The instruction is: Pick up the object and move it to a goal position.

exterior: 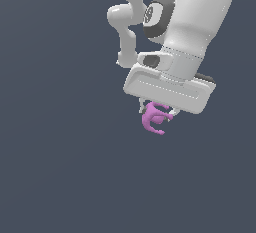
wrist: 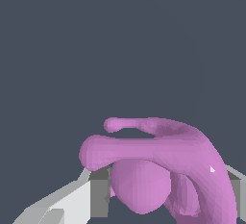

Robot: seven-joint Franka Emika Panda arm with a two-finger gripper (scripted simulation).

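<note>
Under the arm's white hand, your tool is clamped on the pink object, fingers pressing both sides of its rounded body. You see its curved prongs sticking out past the fingertips in the wrist view.

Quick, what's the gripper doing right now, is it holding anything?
Gripper: closed on the pink piece, fingers on either side of it.

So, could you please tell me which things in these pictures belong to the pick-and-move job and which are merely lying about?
Belongs to the job:
- pink-purple pronged object, held between the fingers
- pincer, shut on it

Lying about:
- nothing else shows; only a plain dark surface around them
</note>
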